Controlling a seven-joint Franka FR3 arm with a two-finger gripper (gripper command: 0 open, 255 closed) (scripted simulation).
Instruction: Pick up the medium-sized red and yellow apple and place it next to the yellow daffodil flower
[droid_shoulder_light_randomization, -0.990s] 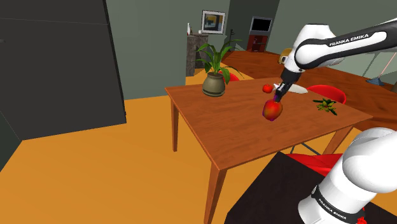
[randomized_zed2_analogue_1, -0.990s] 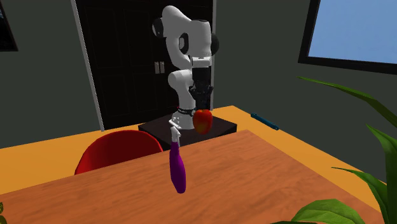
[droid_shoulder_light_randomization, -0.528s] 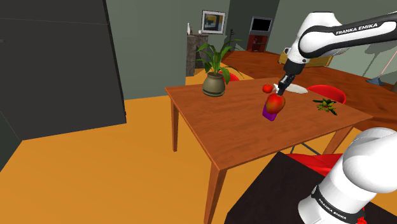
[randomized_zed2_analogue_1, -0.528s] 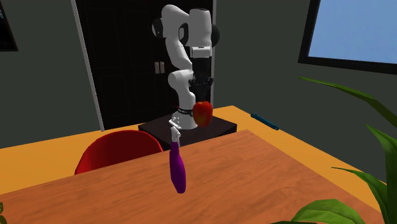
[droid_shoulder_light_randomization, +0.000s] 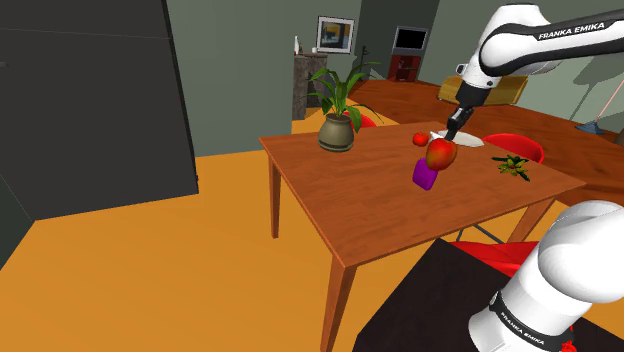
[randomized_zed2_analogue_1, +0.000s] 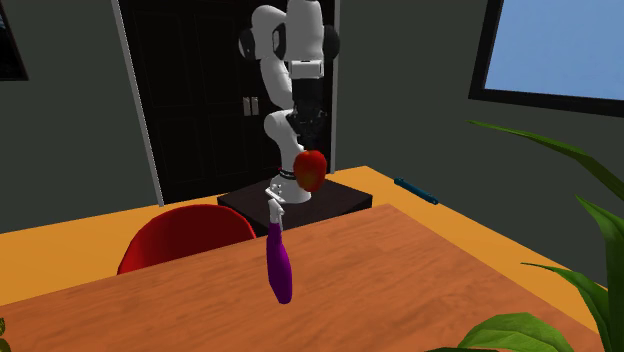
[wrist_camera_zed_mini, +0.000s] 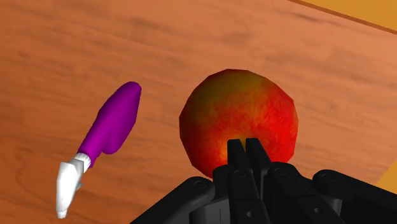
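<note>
Orange floor (droid_shoulder_light_randomization: 150, 270); grey-green walls (droid_shoulder_light_randomization: 240, 70); brown rectangular wooden table (droid_shoulder_light_randomization: 340, 195); rounded red chair (randomized_zed2_analogue_1: 180, 235); tall black cabinet (droid_shoulder_light_randomization: 90, 100); framed wall picture (droid_shoulder_light_randomization: 335, 34); dark-framed window showing blue (randomized_zed2_analogue_1: 560, 45).

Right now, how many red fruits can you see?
2: the apple in the gripper above the table, and a smaller fruit on the table near the purple bottle; others may be hidden.

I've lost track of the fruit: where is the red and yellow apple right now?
The apple is in the air over the wooden table, clasped by the black fingers, at the shoulder view's upper right, close to the purple bottle.
</note>
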